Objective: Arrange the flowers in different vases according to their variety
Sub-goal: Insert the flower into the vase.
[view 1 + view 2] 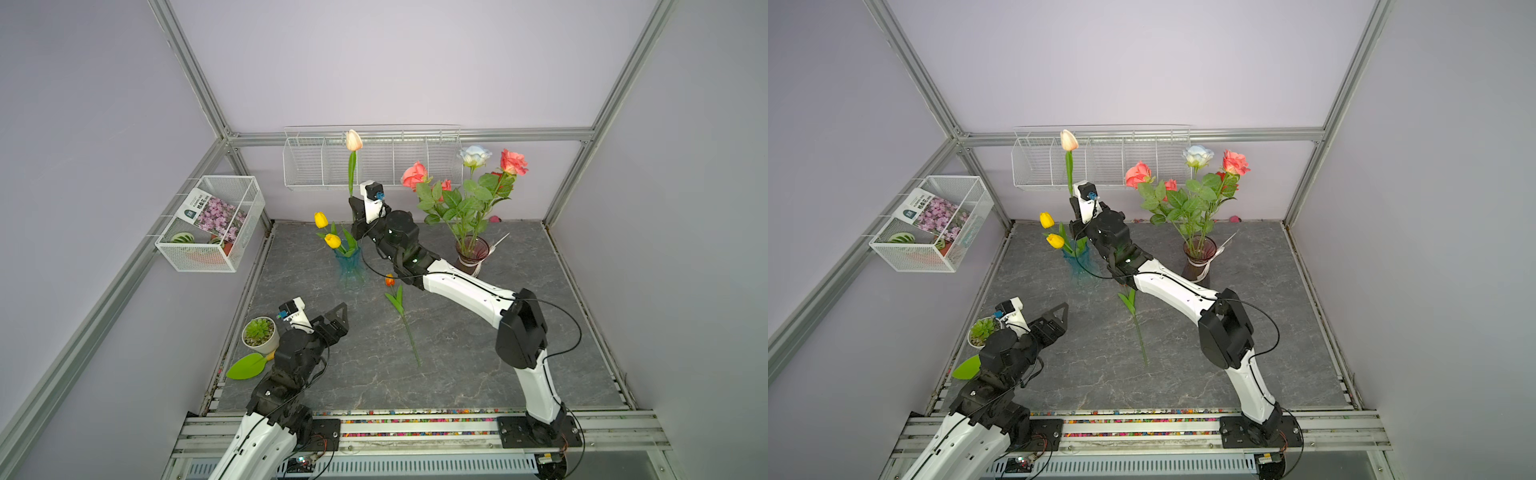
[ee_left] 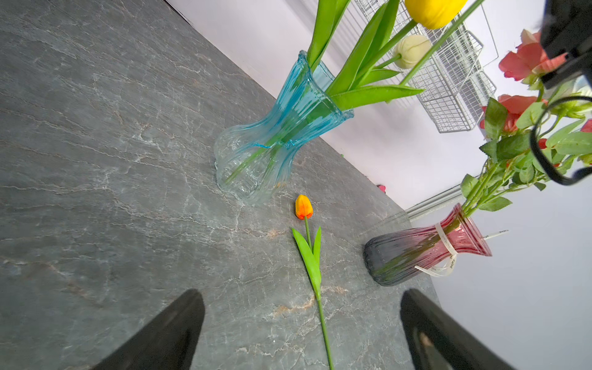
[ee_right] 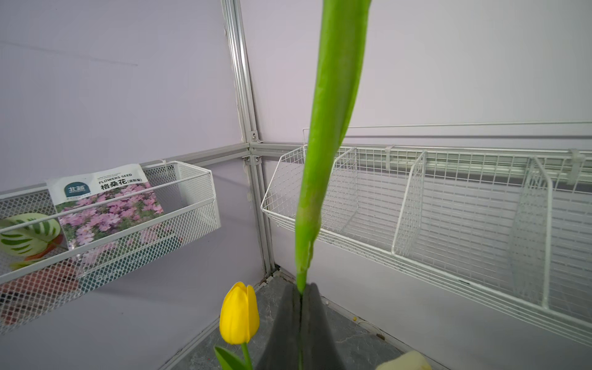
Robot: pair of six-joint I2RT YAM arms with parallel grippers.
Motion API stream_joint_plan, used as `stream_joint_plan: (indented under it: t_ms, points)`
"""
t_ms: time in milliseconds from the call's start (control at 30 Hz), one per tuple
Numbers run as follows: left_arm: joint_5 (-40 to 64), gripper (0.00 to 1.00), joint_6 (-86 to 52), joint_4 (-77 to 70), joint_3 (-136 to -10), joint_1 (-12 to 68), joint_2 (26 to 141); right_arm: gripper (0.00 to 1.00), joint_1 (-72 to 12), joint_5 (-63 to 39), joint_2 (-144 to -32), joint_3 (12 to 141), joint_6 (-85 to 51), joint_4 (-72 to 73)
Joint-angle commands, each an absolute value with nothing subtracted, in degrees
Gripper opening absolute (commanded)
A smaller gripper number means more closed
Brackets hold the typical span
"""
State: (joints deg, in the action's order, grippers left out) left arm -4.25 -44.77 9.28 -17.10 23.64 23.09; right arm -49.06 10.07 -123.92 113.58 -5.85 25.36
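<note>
The peach tulip (image 1: 353, 140) is pinched upright by the right gripper (image 3: 301, 293) over the teal vase (image 1: 350, 266) at the back edge of the table (image 1: 457, 353) (left gripper (image 2: 301, 296) spread); its stem is best lowered vertically, clear of the yellow tulips (image 1: 332, 240).

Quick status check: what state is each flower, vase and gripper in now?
Left gripper: open, empty.
Right gripper: shut on peach tulip stem.
Peach tulip: held upright.
Orange tulip: lying loose on table.
Teal vase: upright, holding yellow tulips.
Maroon vase: upright, holding roses.
</note>
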Motion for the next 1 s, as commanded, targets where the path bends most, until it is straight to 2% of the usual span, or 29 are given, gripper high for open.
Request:
stream_joint_plan:
  t_ms: [0, 500, 667, 967]
  points:
    - [-4.5, 1.0, -45.1, 8.4, -16.5, 23.8, 22.9, 0.0, -49.2, 9.5, -126.5, 116.2, -3.8, 29.7]
    - [-4.2, 1.0, -45.2, 7.5, -16.7, 23.8, 24.1, 0.0, -49.2, 6.8, -129.8, 108.1, -7.3, 36.5]
    - [-4.4, 1.0, -45.3, 8.1, -17.0, 23.8, 23.9, 0.3, -49.2, 4.3, -126.3, 103.8, -8.6, 37.1]
    - [-1.7, 1.0, -46.5, 11.0, -20.4, 23.8, 26.7, 0.53, -49.2, 3.6, -110.2, 91.8, -10.0, 29.1]
